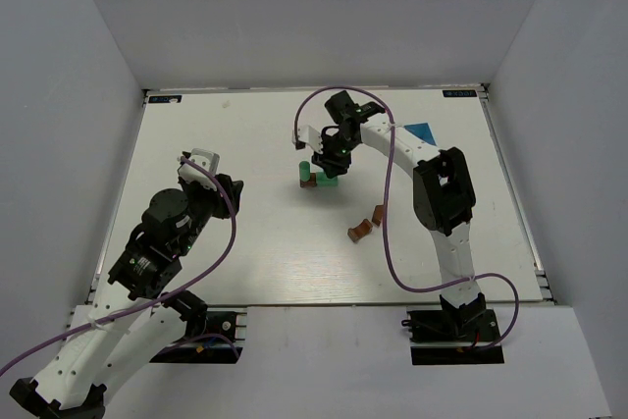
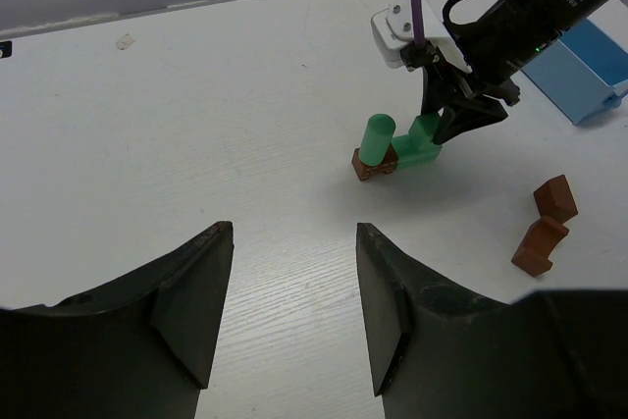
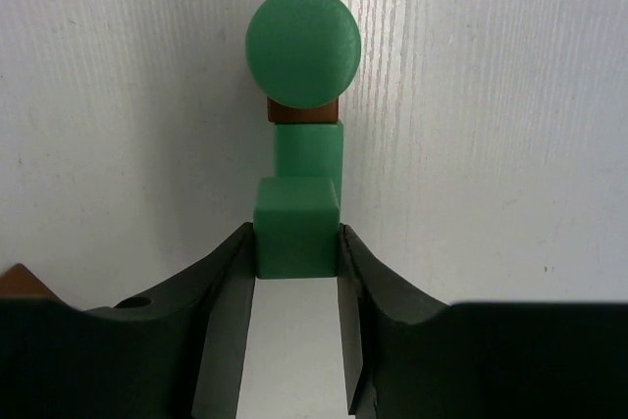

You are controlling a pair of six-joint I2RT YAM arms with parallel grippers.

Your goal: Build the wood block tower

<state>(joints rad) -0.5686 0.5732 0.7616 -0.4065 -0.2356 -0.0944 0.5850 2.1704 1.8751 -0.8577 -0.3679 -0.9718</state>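
Surface: white table, grey walls on three sides.
Task item: tower near the middle of the table; brown block at the base, green cylinder upright on it.
Right claw: right gripper clamped on a green cube, above another green block that touches the brown base.
Left claw: left gripper apart, empty, facing the tower from well away.
Spares: spare brown blocks loose on the table, right of the tower; blue box beyond.
Step in hand, as judged: setting the green cube on the lower green block.
Advice: set flat before release, open slowly, withdraw straight upward. Avoid touching the cylinder, which looks likely to topple.
Right arm pose: stretched forward, elbow raised, wrist bent down over the tower.
Left arm pose: folded back at the left side.
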